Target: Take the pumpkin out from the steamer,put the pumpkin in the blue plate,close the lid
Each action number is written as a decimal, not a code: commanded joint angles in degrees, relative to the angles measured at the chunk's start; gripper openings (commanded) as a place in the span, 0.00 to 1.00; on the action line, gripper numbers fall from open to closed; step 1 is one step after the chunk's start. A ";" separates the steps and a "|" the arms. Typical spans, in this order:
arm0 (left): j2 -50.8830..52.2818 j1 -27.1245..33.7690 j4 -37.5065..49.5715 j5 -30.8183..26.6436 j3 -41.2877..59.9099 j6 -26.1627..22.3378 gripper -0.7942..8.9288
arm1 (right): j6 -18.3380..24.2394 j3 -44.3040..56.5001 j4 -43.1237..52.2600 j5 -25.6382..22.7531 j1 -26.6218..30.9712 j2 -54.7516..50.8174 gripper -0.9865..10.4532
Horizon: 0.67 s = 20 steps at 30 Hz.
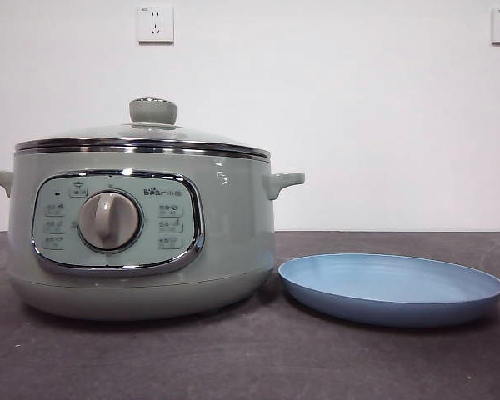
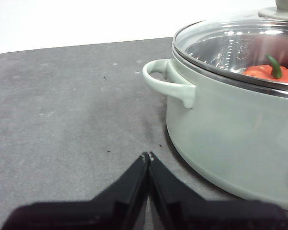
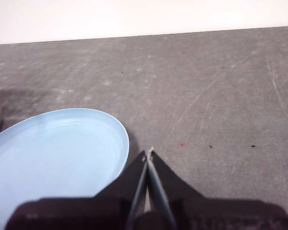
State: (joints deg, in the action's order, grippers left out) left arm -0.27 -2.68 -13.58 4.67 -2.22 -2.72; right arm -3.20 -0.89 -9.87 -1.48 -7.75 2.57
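The pumpkin (image 2: 273,72) sits under the lid (image 2: 240,43) in the steamer (image 2: 230,139), beside the left gripper (image 2: 148,155); both grippers are pressed together, the right gripper (image 3: 148,153) beside the blue plate (image 3: 53,158).

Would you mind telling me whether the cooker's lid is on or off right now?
On. The glass lid sits level on the cooker, rim to rim, with the pumpkin visible beneath the glass.

The left pincer (image 2: 148,155) is hanging low over the worktop (image 2: 62,120) with its two black jaws pressed together, tips touching. The right pincer (image 3: 149,152) is likewise hovering low over the worktop, jaws closed tip to tip, gripping nothing.
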 commanded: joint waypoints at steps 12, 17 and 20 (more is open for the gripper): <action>0.20 0.13 0.09 9.33 0.77 23.08 0.08 | -25.33 0.42 1.68 -0.24 0.13 0.04 0.09; 0.20 0.13 0.20 9.27 -0.15 24.11 0.07 | -25.40 -0.44 1.62 1.27 0.13 0.04 0.08; 0.17 0.13 -0.24 8.81 -2.40 24.17 0.07 | -25.42 -2.60 0.94 1.92 0.13 0.07 0.08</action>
State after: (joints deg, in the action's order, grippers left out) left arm -0.27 -2.68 -14.59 13.65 -3.68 20.97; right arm -28.08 -2.37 -9.67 0.32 -7.75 2.68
